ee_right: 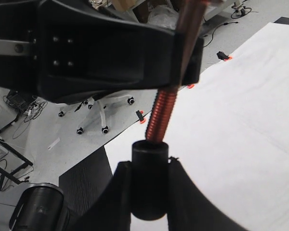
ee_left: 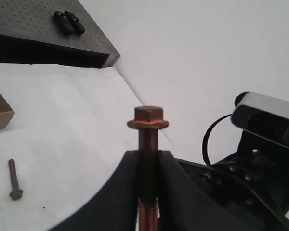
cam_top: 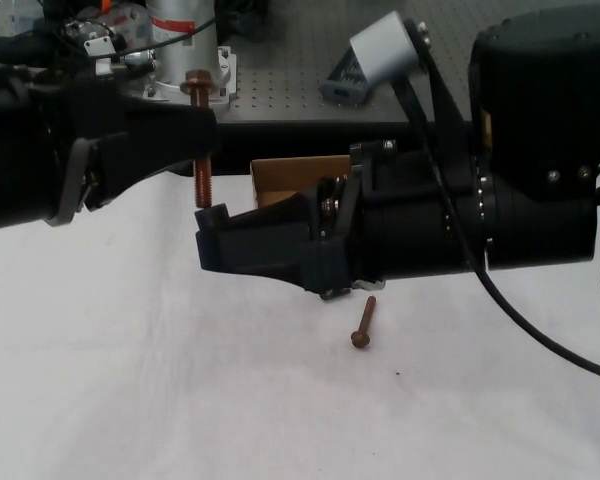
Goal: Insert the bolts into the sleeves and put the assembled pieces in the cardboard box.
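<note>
White sheet (cam_top: pixel 180 400); R arm (cam_top: pixel 460 225) hides most of cardboard box (cam_top: pixel 280 178).

The left hand (cam_top: pixel 202 128) reaches in from the left side, its fingers (ee_left: pixel 120 192) clamped on an upright bolt (cam_top: pixel 202 182). The right hand (cam_top: pixel 218 222) comes from the opposite side, just beneath it. Its fingers (ee_right: pixel 111 197) pinch a sleeve (ee_right: pixel 148 153) at the bolt's threaded tip

We see only a corner of the cardboard box (cam_top: pixel 280 180) past the right arm (cam_top: pixel 460 220). We see the head of the bolt (ee_left: pixel 148 144) above the left gripper, but lose the lower part of the sleeve (ee_right: pixel 148 150) inside the right gripper (ee_right: pixel 149 167).
</note>
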